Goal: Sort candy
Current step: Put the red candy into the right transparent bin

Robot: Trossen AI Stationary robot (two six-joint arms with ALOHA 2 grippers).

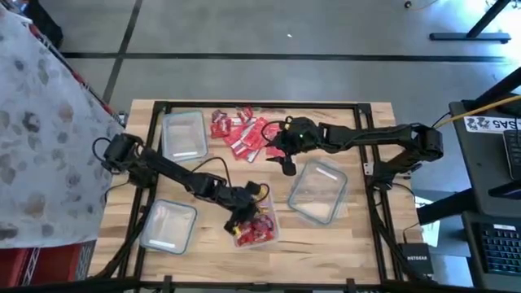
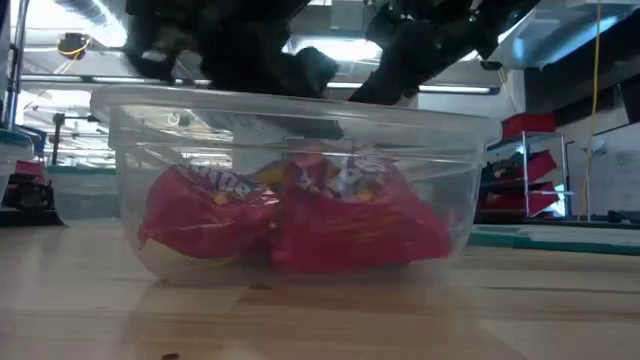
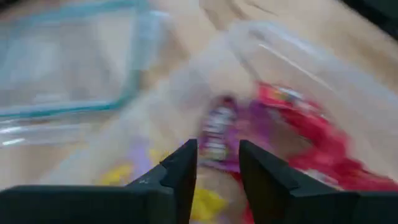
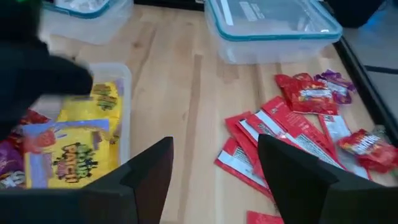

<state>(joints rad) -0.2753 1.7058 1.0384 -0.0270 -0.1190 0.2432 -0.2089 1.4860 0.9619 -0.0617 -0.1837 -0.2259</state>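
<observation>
Tub (image 2: 300,130): closest to us on the counter (image 1: 358,236), holding red candy (image 2: 300,225).
Left jaws (image 3: 217,165): we see them narrowly parted over that candy.
Right jaws (image 4: 214,171): wide, beside loose red packets (image 4: 292,134).

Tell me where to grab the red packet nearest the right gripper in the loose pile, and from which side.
Judging by the right wrist view, take the red packet across its narrow width, coming straight down from above. It lies flat on the table and its far side overlaps neighbouring packets, so only the near end sits free. The right gripper hovers open by that end, so the jaws can straddle it.
</observation>
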